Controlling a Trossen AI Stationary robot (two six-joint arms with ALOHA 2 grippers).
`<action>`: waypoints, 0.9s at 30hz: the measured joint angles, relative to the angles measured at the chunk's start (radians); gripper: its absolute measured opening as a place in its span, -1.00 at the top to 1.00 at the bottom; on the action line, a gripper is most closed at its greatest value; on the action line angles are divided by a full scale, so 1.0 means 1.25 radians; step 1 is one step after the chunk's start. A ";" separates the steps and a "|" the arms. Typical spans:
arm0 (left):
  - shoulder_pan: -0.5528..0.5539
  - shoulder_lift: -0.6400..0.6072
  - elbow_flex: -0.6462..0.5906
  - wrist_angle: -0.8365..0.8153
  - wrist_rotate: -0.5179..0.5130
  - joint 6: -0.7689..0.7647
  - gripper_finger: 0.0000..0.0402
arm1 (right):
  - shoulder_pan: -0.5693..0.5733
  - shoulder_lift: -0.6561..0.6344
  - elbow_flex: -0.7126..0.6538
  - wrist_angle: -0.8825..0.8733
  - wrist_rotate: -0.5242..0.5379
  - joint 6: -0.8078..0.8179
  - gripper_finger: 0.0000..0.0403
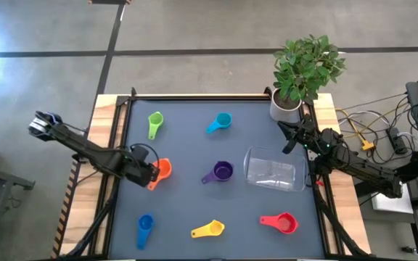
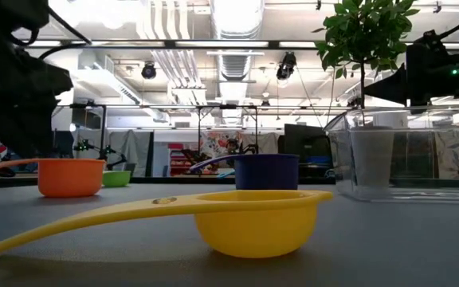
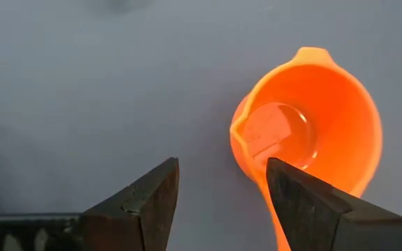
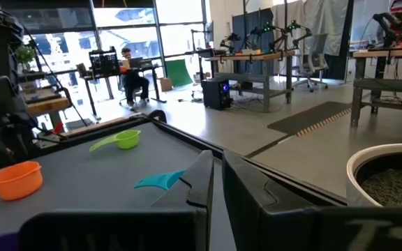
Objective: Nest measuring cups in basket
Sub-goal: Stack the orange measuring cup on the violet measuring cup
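Note:
Seven measuring cups stand on their bases on the dark mat: green (image 1: 154, 122), light blue (image 1: 220, 122), orange (image 1: 163, 169), purple (image 1: 220, 172), dark blue (image 1: 145, 228), yellow (image 1: 209, 230) and red (image 1: 281, 222). The clear basket (image 1: 252, 156) sits right of the purple cup, with nothing in it. My left gripper (image 1: 149, 176) is open, low over the orange cup's (image 3: 313, 132) handle side. Its gap (image 3: 222, 202) is over the cup's edge and bare mat beside it. My right gripper (image 1: 289, 139) waits shut, raised near the far right corner. My left gripper has one finger (image 3: 306, 202) in front of the orange cup's handle (image 3: 279, 226), close to the bowl. I cannot tell whether it touches. The cup stands upright on the mat (image 2: 70, 177).
A white plant pot (image 1: 285, 107) with a leafy plant stands at the far right corner, close to my right gripper (image 4: 218, 185). A raised frame edges the mat (image 1: 194, 96). Free mat lies between the cups. Cables lie off the table's right side (image 1: 369, 134).

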 joint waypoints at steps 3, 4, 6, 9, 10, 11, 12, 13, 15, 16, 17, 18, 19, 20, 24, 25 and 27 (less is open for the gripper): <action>0.000 0.024 0.001 0.005 0.000 -0.002 0.01 | 0.000 0.000 0.000 0.000 0.000 0.000 0.89; 0.000 0.033 0.003 0.006 0.000 -0.002 0.01 | 0.000 0.000 0.000 0.000 0.000 0.000 0.89; 0.000 0.050 0.005 0.013 0.000 -0.002 0.01 | 0.000 0.000 0.000 0.000 0.000 0.000 0.89; 0.001 0.076 0.005 0.030 0.000 -0.002 0.01 | 0.000 0.000 0.000 0.000 0.000 -0.001 0.89; 0.002 0.084 0.005 0.035 0.000 -0.002 0.01 | 0.000 0.000 0.000 0.000 0.000 -0.001 0.89; 0.002 0.092 0.005 0.036 0.000 -0.002 0.02 | 0.000 0.000 0.000 0.000 0.000 -0.001 0.89; 0.003 0.100 0.005 0.035 0.000 -0.003 0.03 | 0.000 0.000 0.000 0.000 0.000 -0.001 0.89; 0.003 0.107 0.005 0.035 0.000 -0.002 0.06 | 0.000 0.000 0.000 0.000 0.000 0.000 0.89; 0.004 0.120 0.005 0.036 0.000 -0.002 0.14 | 0.000 0.000 0.000 0.000 0.000 0.000 0.89; 0.004 0.126 0.005 0.037 0.000 -0.002 0.19 | 0.000 0.000 0.000 0.000 0.000 -0.001 0.89; 0.005 0.131 0.005 0.038 0.000 -0.001 0.26 | 0.000 0.000 0.000 0.000 0.000 -0.001 0.89; 0.005 0.136 0.005 0.039 0.000 0.004 0.35 | 0.000 0.000 0.000 0.000 0.000 -0.001 0.89; 0.005 0.141 0.005 0.041 0.000 0.013 0.44 | 0.000 0.000 0.000 0.000 0.000 0.000 0.89; 0.005 0.146 0.005 0.044 0.000 0.026 0.55 | 0.000 0.000 0.000 0.000 0.000 0.000 0.89; 0.016 0.152 0.028 0.050 -0.004 0.103 0.94 | 0.000 0.000 0.000 0.000 0.000 -0.001 0.89; 0.023 0.151 0.038 0.049 -0.008 0.127 0.94 | 0.000 0.000 0.000 0.000 0.000 0.000 0.89; 0.037 0.147 0.066 0.038 -0.026 0.189 0.95 | 0.000 0.000 0.000 0.000 0.000 0.000 0.89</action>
